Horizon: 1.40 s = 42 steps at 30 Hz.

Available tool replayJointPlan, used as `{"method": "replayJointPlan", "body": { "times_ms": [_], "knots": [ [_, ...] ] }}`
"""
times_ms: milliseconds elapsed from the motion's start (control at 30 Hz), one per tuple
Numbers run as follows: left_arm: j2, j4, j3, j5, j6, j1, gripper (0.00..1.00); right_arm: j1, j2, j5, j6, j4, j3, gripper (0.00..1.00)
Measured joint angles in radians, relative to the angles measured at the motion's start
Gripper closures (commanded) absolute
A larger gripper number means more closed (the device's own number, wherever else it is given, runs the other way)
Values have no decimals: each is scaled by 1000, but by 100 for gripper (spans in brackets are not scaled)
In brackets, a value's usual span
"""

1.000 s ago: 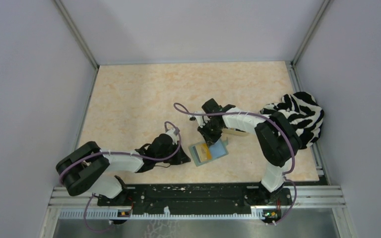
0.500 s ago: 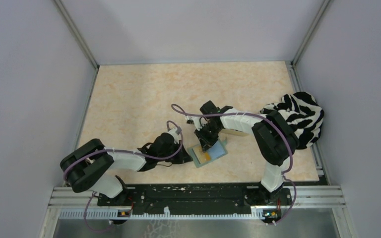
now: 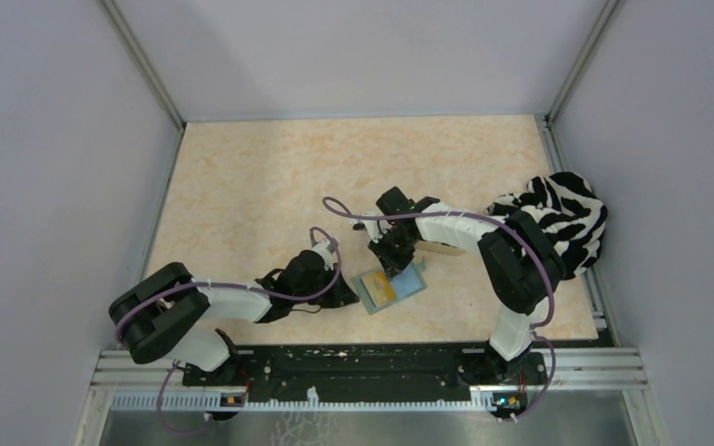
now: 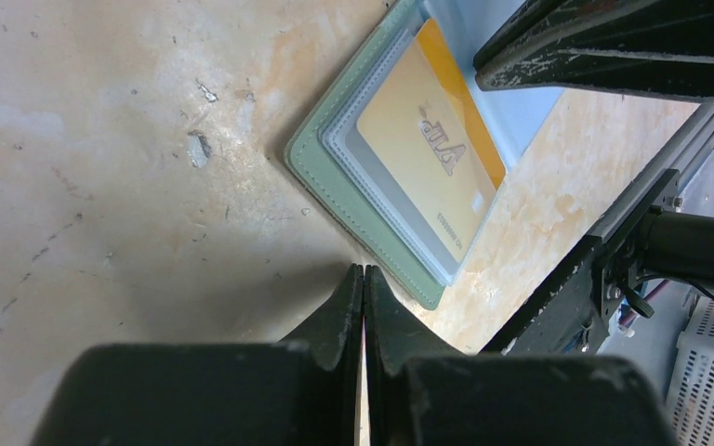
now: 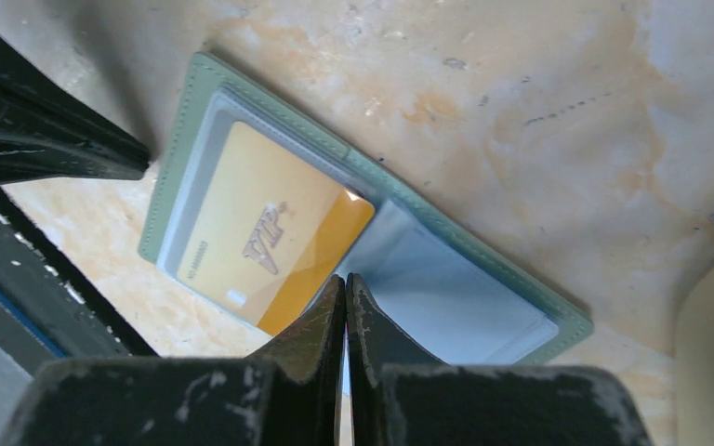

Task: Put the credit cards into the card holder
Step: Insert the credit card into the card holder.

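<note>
1. Centrally, the card holder [image 3: 390,285] is laid open on the table [image 3: 242,186], and a yellow-gold credit card [image 5: 265,228] is seated in one pocket.
2. At the holder's 9 o'clock edge, the left gripper [image 4: 363,279] is shown clenched and empty.
3. At 12 o'clock, the right gripper [image 5: 346,288] is shown clenched and empty at the card's edge.

White-and-black arms [image 3: 232,302]; purple cables [image 3: 327,202]
</note>
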Motion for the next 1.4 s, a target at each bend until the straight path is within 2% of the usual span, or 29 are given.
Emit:
{"method": "replayJointPlan", "body": {
  "times_ms": [267,700,967,1100,1267,1300,1400],
  "knots": [
    [9,13,0,3,0,0,96,6,14,47,-3,-1,0,100],
    [37,55,2,22,-2,0,95,23,48,-48,-2,-13,22,100],
    [-21,16,-15,-5,0,0,86,21,45,-45,-3,-16,22,100],
    [-173,-10,-74,-41,0,0,60,5,21,-60,-13,-23,21,100],
    [-349,63,-183,-81,-11,0,16,-14,-3,-71,-27,-24,21,100],
    [-368,92,-212,-85,-19,0,12,-15,-2,-66,-28,-26,21,100],
    [-391,163,-289,-109,-63,0,12,-15,-1,-41,-29,-26,21,100]
  ]
}}
